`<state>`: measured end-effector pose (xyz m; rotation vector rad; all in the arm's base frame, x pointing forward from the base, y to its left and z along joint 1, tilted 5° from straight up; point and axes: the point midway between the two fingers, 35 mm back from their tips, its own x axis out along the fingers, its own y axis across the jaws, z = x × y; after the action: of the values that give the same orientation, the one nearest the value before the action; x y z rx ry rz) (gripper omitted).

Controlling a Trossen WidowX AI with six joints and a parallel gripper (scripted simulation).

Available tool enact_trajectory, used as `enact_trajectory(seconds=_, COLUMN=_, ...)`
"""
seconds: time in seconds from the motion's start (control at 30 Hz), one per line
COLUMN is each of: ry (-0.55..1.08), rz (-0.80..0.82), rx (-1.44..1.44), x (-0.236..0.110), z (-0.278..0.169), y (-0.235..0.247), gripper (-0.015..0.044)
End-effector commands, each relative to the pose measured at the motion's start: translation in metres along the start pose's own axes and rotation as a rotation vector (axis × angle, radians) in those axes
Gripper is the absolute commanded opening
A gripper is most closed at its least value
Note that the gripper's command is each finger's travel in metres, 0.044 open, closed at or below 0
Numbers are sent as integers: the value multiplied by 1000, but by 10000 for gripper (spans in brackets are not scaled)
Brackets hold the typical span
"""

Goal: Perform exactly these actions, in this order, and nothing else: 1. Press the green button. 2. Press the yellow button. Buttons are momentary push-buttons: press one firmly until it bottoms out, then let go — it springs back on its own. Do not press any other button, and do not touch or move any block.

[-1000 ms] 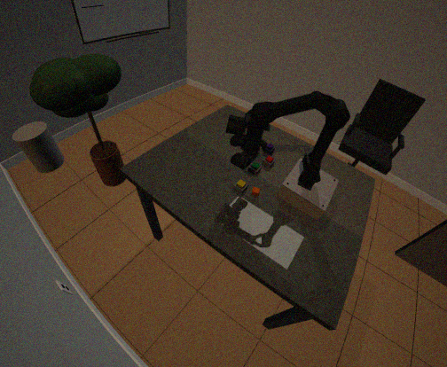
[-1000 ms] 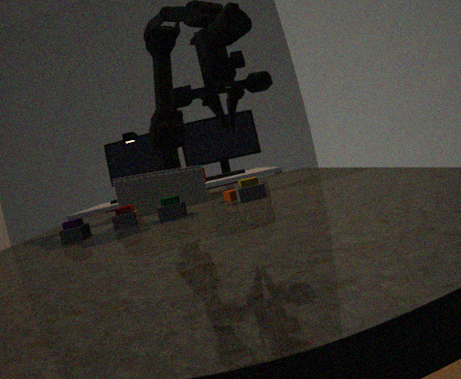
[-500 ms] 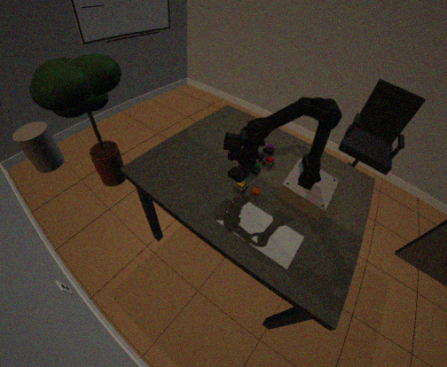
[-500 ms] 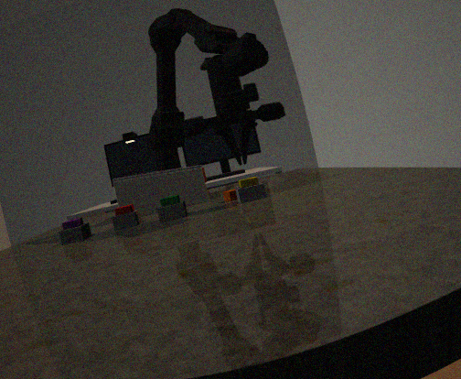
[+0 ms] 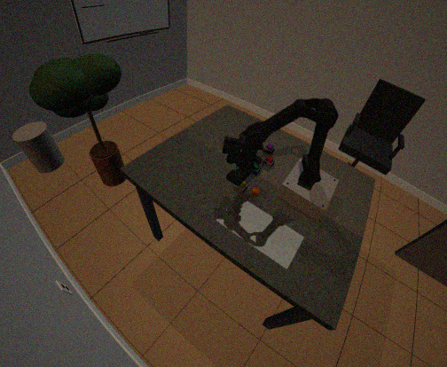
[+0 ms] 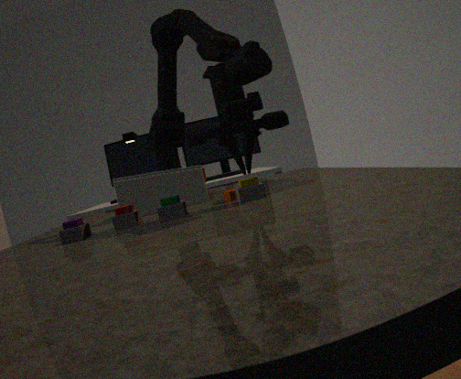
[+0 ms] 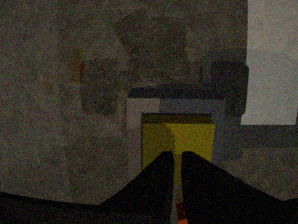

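Note:
The yellow button (image 5: 243,183) (image 6: 248,182) (image 7: 195,140) has a square cap standing up out of a grey housing. My gripper (image 6: 248,172) (image 7: 176,161) is shut and empty. Its fingertips are over the yellow cap, close above it in the exterior view; whether they touch it I cannot tell. In the wrist view the fingers hide the near part of the cap. The green button (image 5: 256,167) (image 6: 170,200) stands in its own housing with its cap up, and the gripper is away from it.
An orange block (image 5: 255,191) (image 6: 230,196) (image 7: 183,220) sits close beside the yellow button. A red button (image 5: 270,160) (image 6: 124,210) and a purple button (image 5: 270,147) (image 6: 73,222) stand beyond the green one. The arm's base plate (image 5: 328,191) is on the table.

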<state>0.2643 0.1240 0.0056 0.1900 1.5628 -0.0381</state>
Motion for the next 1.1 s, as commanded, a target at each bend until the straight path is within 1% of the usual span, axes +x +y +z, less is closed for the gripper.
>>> enact_trajectory(seconds=0.0, ry=8, rz=-3, rx=5, x=10, z=-2, y=-1, gripper=20)
enact_trajectory(seconds=0.2, ry=8, rz=-3, rx=5, x=18, z=-2, y=-1, gripper=20)
enact_trajectory(seconds=0.87, ry=8, rz=-3, rx=5, x=18, z=-2, y=-1, gripper=20)
enact_trajectory(seconds=0.93, ry=4, rz=-1, rx=2, x=6, z=-1, y=0, gripper=20)
enact_trajectory(seconds=1.0, ry=7, rz=-3, rx=4, x=-14, z=-2, y=-1, gripper=20)
enact_trajectory(seconds=1.07, ry=8, rz=-3, rx=5, x=-17, z=-2, y=-1, gripper=20)
